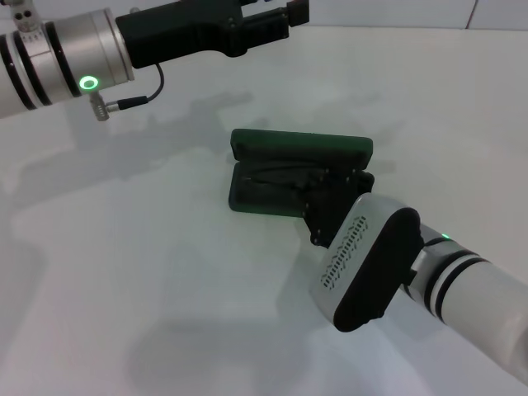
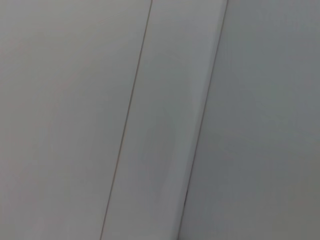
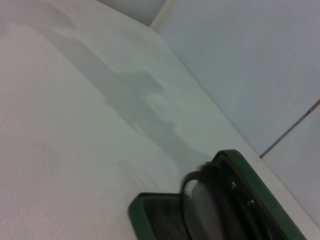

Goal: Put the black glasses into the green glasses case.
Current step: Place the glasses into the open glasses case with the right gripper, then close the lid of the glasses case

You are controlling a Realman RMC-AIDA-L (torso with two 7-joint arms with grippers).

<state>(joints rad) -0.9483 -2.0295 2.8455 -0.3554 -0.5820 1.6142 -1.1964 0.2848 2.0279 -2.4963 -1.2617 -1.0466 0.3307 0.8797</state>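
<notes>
resting in the open case [image 1: 272, 194] on the bench [image 1: 124, 272], the glasses [image 3: 200, 200] look light and fragile, best held at the bridge; right claw [image 1: 334, 198] grip hidden.

head: high, down at table [image 1: 124, 272] | right wrist: close on green glasses case [image 3: 250, 180]

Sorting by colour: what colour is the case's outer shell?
Dark green; the green glasses case shows it best in the head view.

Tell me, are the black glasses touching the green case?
Touching. The right wrist view shows the black glasses lying inside the open green case.
</notes>
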